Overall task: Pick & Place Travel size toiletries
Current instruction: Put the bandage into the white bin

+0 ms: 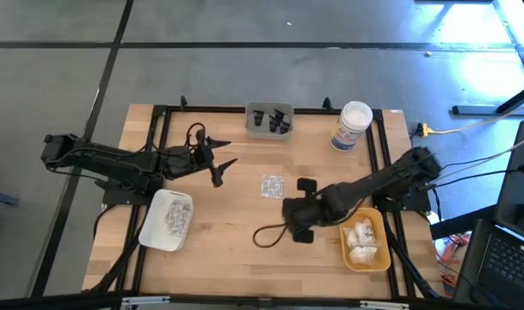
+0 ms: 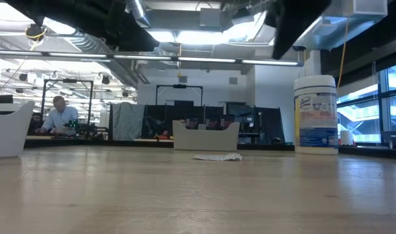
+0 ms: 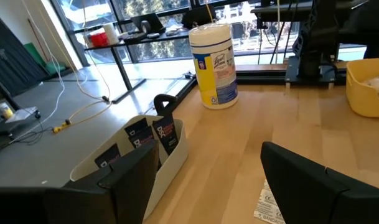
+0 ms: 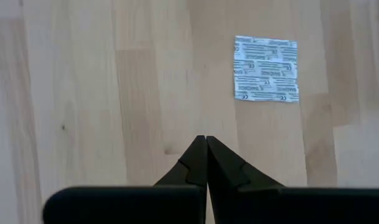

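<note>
At table centre, slightly toward twelve o'clock: one silvery blister packet (image 1: 272, 186), lying flat and alone on bare wood. Thin, light, probably slick foil; likely semi-stiff, so hard to pinch from above without sliding. Best taken at an edge or corner, one fingertip scraped beneath, or pressed and dragged first. At four o'clock from the packet, close by but not touching: right end effector (image 4: 206, 144), fingers together to a point, holding nothing, aimed down at the table. At nine o'clock from the packet: left end effector (image 1: 220, 169), fingers apart, empty, hovering over the wood. At twelve o'clock, near the far edge: grey tray (image 1: 268, 121) with small dark tubes standing inside. At two o'clock: white jar (image 1: 352, 126) with blue label. Between eight and nine o'clock: white tray (image 1: 167, 220) already carrying packets. At five o'clock: yellow tray (image 1: 366, 242) with lumpy white bundles. Plenty of open wood all round the packet, so room for a low sideways approach; route toward the white tray open, though passing near the left end effector. Black frame rails along the table edges to be minded on wide swings.
</note>
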Tool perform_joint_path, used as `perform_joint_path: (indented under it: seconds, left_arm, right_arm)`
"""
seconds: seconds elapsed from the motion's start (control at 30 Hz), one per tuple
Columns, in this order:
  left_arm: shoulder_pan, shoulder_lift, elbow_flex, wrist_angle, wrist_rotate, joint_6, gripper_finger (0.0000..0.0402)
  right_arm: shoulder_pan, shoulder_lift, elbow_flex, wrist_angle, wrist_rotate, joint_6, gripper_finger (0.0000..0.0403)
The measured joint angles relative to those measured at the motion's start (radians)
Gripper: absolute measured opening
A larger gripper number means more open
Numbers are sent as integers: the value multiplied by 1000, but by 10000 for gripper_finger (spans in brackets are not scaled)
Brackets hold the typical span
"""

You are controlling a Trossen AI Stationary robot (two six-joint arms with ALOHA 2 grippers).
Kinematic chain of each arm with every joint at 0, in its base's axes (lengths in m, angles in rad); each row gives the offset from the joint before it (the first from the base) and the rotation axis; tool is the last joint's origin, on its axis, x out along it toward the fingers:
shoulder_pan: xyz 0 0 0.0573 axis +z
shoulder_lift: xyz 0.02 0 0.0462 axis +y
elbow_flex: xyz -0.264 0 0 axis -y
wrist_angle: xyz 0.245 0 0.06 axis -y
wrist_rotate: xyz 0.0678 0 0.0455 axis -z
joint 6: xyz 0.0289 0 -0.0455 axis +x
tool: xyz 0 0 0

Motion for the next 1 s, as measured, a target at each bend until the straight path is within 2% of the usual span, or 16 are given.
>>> perform_joint_path:
  seconds: [0.23, 0.47, 0.6, 0.7, 0.87, 1.0]
  left_arm:
    - [0, 0, 0, 2, 0, -1, 281]
    - [0, 0, 0, 2, 0, -1, 281]
    - [0, 0, 0, 2, 0, -1, 281]
    - [0, 0, 0, 3, 0, -1, 281]
    - [0, 0, 0, 3, 0, -1, 281]
    - [0, 0, -1, 3, 0, -1, 281]
  right_arm:
    - [-52, -318, -315, 264, 24, 2, 3]
    - [-156, -555, -511, 409, 22, -21, 3]
    - [-237, -612, -598, 481, -41, -41, 3]
    - [-295, -621, -664, 571, -131, -74, 3]
    - [-378, -622, -788, 776, -257, -103, 3]
    - [-427, -622, -911, 949, -288, -89, 3]
